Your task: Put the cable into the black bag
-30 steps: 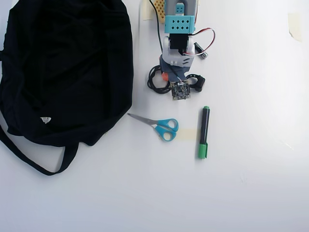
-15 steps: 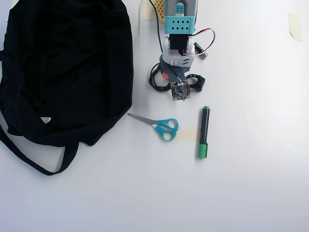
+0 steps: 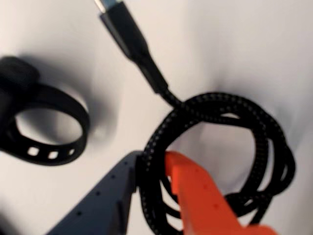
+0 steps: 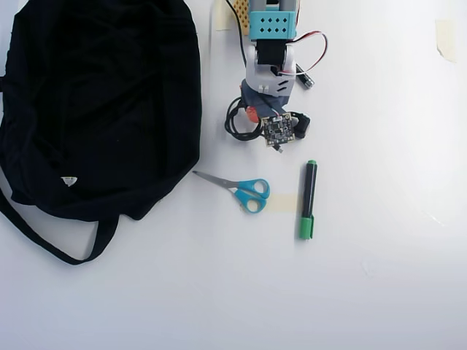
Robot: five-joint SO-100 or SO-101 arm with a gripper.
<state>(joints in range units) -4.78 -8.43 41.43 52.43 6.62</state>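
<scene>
Our fingers (image 3: 151, 169), one grey and one orange, are closed on the cable (image 3: 220, 147); several strands of the coil sit between them in the wrist view; we judge the grip is made. The cable is just off the bench (image 4: 379, 292), beside a strap ring (image 3: 44, 122), well apart from the bag (image 4: 95, 102); lifting has begun, and carrying and dropping it in the bag are left.
</scene>
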